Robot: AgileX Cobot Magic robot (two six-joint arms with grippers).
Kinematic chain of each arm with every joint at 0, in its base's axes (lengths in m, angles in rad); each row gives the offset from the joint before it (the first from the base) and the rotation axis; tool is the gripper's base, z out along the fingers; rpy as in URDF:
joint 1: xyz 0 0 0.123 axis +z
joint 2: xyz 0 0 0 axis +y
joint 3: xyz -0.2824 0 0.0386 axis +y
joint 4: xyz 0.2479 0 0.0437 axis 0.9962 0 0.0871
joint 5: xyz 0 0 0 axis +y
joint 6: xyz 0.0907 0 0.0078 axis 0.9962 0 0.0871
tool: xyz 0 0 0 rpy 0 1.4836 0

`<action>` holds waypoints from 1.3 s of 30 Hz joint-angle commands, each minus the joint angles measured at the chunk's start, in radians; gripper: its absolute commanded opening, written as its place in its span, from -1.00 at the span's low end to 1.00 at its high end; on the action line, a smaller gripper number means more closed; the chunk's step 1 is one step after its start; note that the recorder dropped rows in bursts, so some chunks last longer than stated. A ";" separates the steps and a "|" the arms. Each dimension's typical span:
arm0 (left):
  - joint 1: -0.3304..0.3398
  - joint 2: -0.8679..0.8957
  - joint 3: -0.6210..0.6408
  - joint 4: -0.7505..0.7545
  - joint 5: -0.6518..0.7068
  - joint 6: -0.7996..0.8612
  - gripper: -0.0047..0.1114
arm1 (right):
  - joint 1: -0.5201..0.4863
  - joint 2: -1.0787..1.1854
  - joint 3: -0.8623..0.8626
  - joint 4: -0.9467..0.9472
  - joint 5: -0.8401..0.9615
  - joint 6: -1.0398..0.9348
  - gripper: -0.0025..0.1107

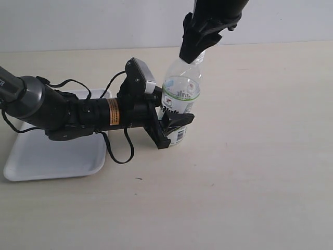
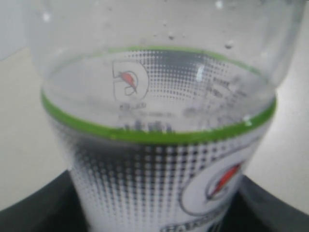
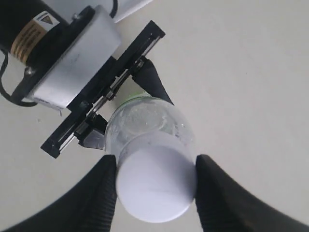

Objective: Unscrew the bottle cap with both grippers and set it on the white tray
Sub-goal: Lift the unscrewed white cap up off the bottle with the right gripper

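White ribbed plastic, the bottle cap (image 3: 154,186) sits between the two fingers (image 3: 104,193) of the right pincer (image 1: 193,51), which hangs over it from above and is closed on it, a pad against each side. Directly below that pincer the bottle (image 1: 180,94) stands upright on the surface (image 1: 250,156), and the left pincer (image 1: 176,119) is clamped around its labelled lower body from the side. The bottle looks clear, thin-walled and close to empty, so I judge it light and easy to dent. A hard squeeze would buckle it, while too soft a one would let it spin with the cap. The low hold, where the label wraps the body, seems the sounder place. The cap is small, stiff and light. Its ribs give the pads purchase, yet it could slip out once free of the thread, so the grip belongs on the ribbed side, square across its width. The white tray (image 1: 31,161) lies behind the left pincer, partly under that arm and well apart from the right pincer.
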 commanded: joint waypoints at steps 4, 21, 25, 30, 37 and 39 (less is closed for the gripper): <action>0.001 -0.003 0.004 0.010 0.028 0.004 -0.92 | 0.001 -0.002 0.006 0.032 -0.005 -0.332 -0.96; 0.001 -0.003 0.004 0.010 0.028 -0.009 -0.92 | 0.001 -0.002 0.006 0.049 -0.005 -0.889 -0.96; 0.001 -0.003 0.004 0.007 0.028 -0.032 -0.92 | 0.001 -0.002 0.006 0.011 -0.005 -1.011 -0.96; 0.001 -0.003 0.004 0.008 0.029 -0.032 -0.92 | 0.001 -0.002 0.006 0.000 -0.005 -1.209 -0.96; 0.001 -0.003 0.004 0.008 0.029 -0.034 -0.92 | 0.001 -0.002 0.006 -0.020 -0.005 -1.362 -0.96; 0.001 -0.003 0.004 0.008 0.029 -0.034 -0.92 | 0.001 -0.002 0.006 -0.020 -0.005 -1.368 -0.96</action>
